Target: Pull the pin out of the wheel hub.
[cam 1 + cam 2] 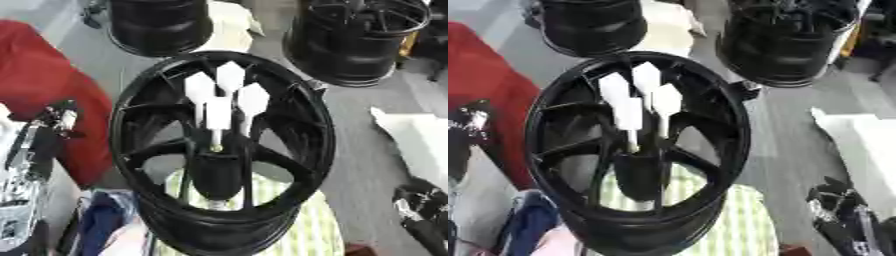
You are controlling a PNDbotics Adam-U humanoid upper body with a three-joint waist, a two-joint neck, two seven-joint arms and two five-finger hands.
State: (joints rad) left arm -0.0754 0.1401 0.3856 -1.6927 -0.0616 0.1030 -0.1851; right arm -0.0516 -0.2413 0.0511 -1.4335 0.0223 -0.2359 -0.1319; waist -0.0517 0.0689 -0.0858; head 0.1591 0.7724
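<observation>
- Nearest you is the wheel hub (223, 150), a black spoked rim lying face up, filling the middle of both views over a green-and-white striped cloth (306, 225).
- The pins (219, 102) sit in the hub's centre: white pieces with cube-shaped heads on thin stems, clustered together above the black central barrel (214, 172). One stem ends in a small yellowish tip just above the barrel.
- Your left hand (35, 150) shows at the left edge of the left eye view as black-and-silver hardware; the right eye view cuts most of it off. You cannot tell how its fingers are set.
- Your right hand (842, 215) shows best in the right eye view, low at the right edge, well apart from the hub. Its fingers cannot be made out either.
- Neither hand touches the hub or the pins.
- Open grey floor (367, 130) lies to the hub's right; a red mass (44, 85) crowds its left side.
- Two more black rims (162, 25) (359, 37) stand beyond the hub at the top.
</observation>
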